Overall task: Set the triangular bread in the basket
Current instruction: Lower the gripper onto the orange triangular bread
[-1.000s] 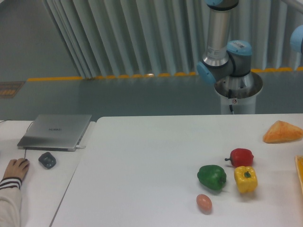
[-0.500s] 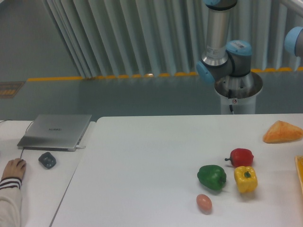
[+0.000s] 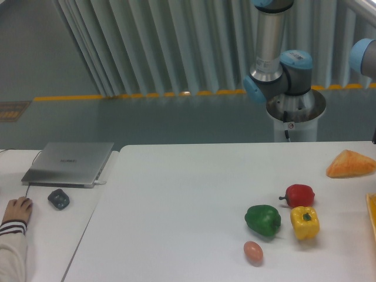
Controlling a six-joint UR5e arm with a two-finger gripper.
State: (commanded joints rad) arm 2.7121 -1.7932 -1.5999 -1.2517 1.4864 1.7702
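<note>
The triangular bread (image 3: 351, 164) is seen lying on the white table (image 3: 188, 205) near the far right edge, its point directed to the right and its browned crust facing up; nothing is touching it. The basket (image 3: 372, 216) is shown only as a narrow orange-yellow strip at the right border of the view, nearer the camera than the bread and apart from it.

3 bell peppers are grouped left of the basket strip and in front of the bread: a red pepper (image 3: 300, 194) is placed farthest back, a yellow pepper (image 3: 305, 222) is set just in front of it, and a green pepper (image 3: 262, 220) is set just beside the yellow one on its left; a small tan egg (image 3: 253, 252) is seen in front of the green pepper, close to the table's near edge.

The arm's base column and blue-capped joints (image 3: 279, 76) are seen behind the table, and 1 more blue joint is cut off at the upper right border; the gripper is not shown, so the state of its fingers cannot be told.

On the adjoining surface at the left, a closed silver laptop (image 3: 69, 163) is laid flat, a small dark object (image 3: 58, 198) is placed in front of it, and a person's hand (image 3: 16, 210) with a striped cuff is rested at the left border.
</note>
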